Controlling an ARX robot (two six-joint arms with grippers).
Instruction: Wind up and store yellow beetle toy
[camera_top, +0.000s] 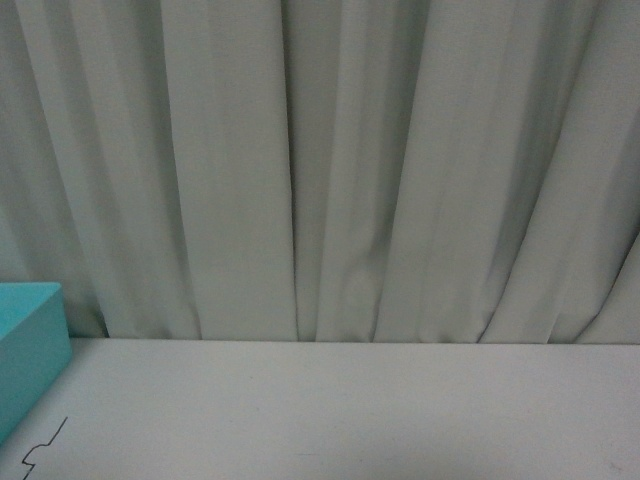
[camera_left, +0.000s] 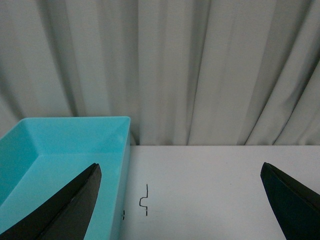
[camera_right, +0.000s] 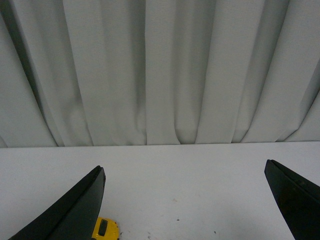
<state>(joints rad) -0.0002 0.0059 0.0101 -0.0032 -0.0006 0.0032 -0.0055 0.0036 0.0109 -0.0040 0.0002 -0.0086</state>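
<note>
Only a small part of the yellow beetle toy (camera_right: 106, 230) shows, at the edge of the right wrist view, on the white table beside one dark finger of my right gripper (camera_right: 182, 172). That gripper is open, with bare table between its fingers. My left gripper (camera_left: 180, 170) is open too, over the white table, one finger in front of the turquoise box (camera_left: 60, 150). Neither arm appears in the front view, and the toy is not in that view.
The turquoise open box (camera_top: 30, 350) stands at the table's left. A pale curtain (camera_top: 320, 170) hangs behind the white table (camera_top: 350, 410). A thin black line mark (camera_left: 145, 201) is drawn on the table beside the box.
</note>
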